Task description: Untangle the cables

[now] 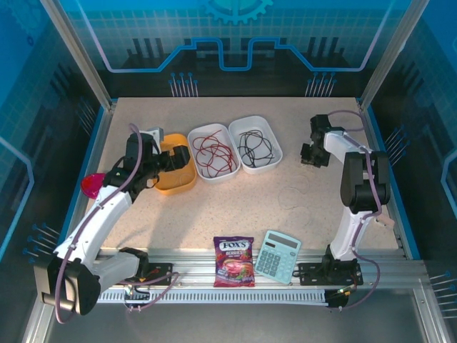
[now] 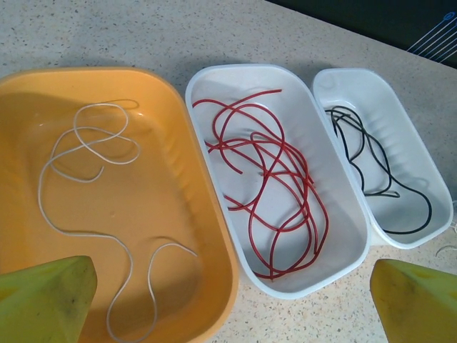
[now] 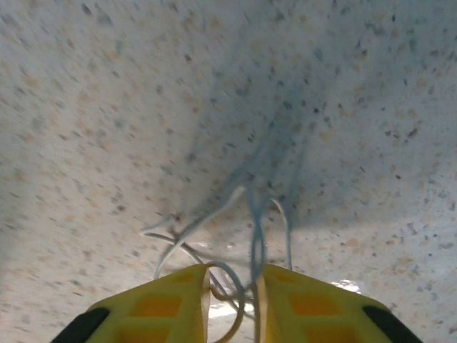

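Fingers of the right gripper close together, pinching pale strands trailing out over the speckled table, the view blurred. Fingers of the left gripper spread wide apart, gripping nothing, poised over an orange tray with a whitish cable lying loose inside. Just beside it, a white tray holding a red cable in tangled loops. Close against that, a similar white tray with a black cable. Faint pale loops flat on the table near the right arm, well apart from the trays; impossible to tell whether joined to the pinched strands. At the near edge, a sweets bag just beside a calculator.
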Controlling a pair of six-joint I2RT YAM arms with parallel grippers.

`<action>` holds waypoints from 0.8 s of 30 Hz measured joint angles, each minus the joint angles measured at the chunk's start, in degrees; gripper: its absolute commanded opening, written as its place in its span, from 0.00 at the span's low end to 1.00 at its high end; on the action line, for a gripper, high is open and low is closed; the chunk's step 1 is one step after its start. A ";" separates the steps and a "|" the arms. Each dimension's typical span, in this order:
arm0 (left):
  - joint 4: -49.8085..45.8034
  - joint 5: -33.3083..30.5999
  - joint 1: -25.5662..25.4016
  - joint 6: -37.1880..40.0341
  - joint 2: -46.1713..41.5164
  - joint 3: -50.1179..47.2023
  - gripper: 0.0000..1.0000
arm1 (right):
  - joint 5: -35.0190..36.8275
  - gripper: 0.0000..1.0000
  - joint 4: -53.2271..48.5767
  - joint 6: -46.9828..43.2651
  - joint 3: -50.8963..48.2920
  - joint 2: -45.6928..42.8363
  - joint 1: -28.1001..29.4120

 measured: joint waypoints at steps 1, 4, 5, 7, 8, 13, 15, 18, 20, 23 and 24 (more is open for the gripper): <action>0.17 0.00 -0.11 0.00 -0.02 -0.02 0.99 | -0.11 0.12 0.28 0.07 -0.81 -0.22 -0.24; 1.51 -0.02 -0.48 0.00 -0.37 -0.76 0.99 | -0.39 0.07 0.72 -0.09 -3.13 -2.01 -0.87; 1.97 -0.04 -0.52 0.00 -0.61 -1.27 0.99 | -0.35 0.06 0.81 -0.13 -3.80 -3.08 -1.05; 2.64 -0.07 -0.61 0.00 -1.14 -2.36 0.99 | -0.17 0.06 1.42 -0.20 -4.96 -5.44 -1.42; 2.89 -0.07 -0.61 0.00 -1.51 -2.89 0.99 | -0.09 0.06 1.77 -0.22 -5.60 -7.13 -1.62; 4.42 -0.83 -0.61 -0.04 -4.50 -5.55 0.99 | 0.07 0.05 3.28 -0.24 -8.04 -14.95 -1.79; 5.09 -1.64 -0.61 -0.09 -5.79 -6.21 0.99 | 0.00 0.05 3.69 -0.24 -8.63 -17.92 -1.79; 6.16 -3.23 -0.61 -0.85 -7.61 -7.04 0.99 | -0.22 0.05 4.17 -0.26 -9.49 -21.73 -1.14; 6.69 -4.85 -0.61 -1.60 -8.72 -7.85 0.99 | -0.59 0.06 4.24 -0.24 -9.79 -23.78 0.07; 7.19 -7.56 -0.61 -3.15 -10.34 -9.53 0.99 | -0.81 0.06 4.50 -0.24 -9.79 -26.32 3.85; 7.28 -8.31 -0.61 -3.67 -10.88 -10.14 0.99 | -0.79 0.06 4.63 -0.26 -9.79 -26.91 5.53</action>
